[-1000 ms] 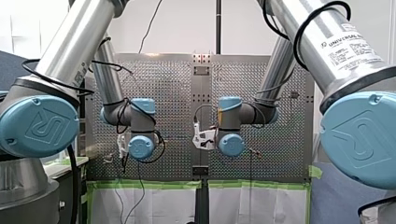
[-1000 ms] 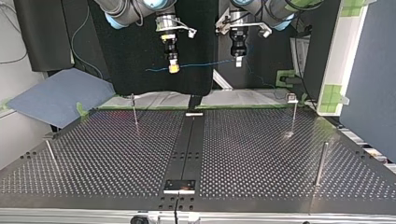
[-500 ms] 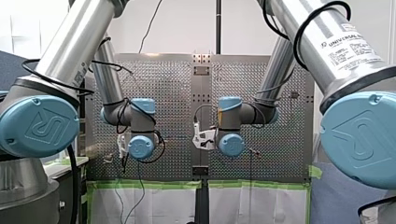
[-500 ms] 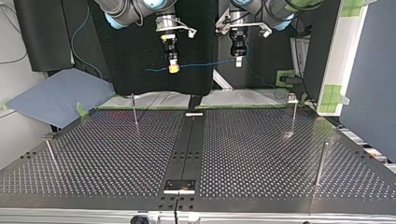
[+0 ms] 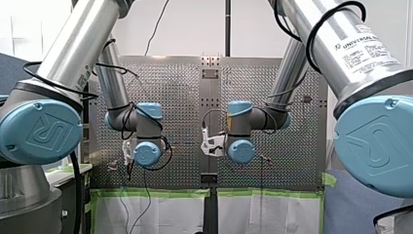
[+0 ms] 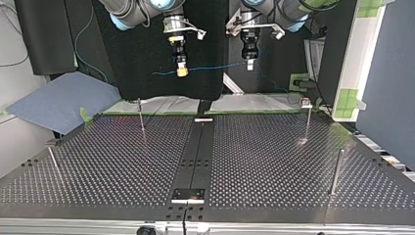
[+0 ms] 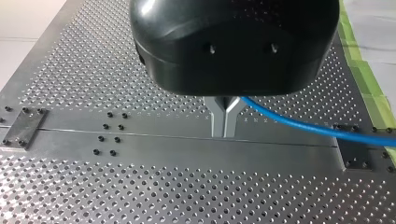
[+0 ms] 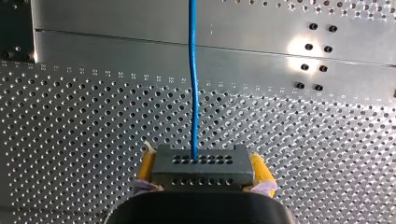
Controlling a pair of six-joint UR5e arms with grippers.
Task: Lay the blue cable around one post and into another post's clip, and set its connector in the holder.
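Hanging well above the perforated table [image 6: 274, 156], both hands carry the blue cable [image 6: 215, 66] in the air between them. In the top view my right hand [image 6: 181, 72] is at the view's left and my left hand [image 6: 250, 66] at its right. They are side by side with fingers pointing down, and the cable runs almost level from one to the other, a little higher at my left hand.

The right wrist view shows the yellow pads [image 8: 261, 170] closed on the two sides of the connector [image 8: 203, 168], a dark grey block with rows of small holes. The cable leaves the middle of the block's face and runs straight ahead over the table.

In the left wrist view the metal fingers [image 7: 219, 119] are pressed together on the cable. It comes out of them to one side and runs off toward the green tape [image 7: 362, 65] at the table's edge.

Four thin posts stand on the table in the top view: one far left [image 6: 141, 117], one far right [image 6: 307, 120] with a small pale head, one near right [image 6: 335, 171], and one near left [image 6: 53, 161] that leans. The cable is well apart from all of them.

A dark strip [image 6: 195, 152] runs down the table's middle, with a small plate [image 6: 188, 194] at its near end. I cannot tell which part is the holder.
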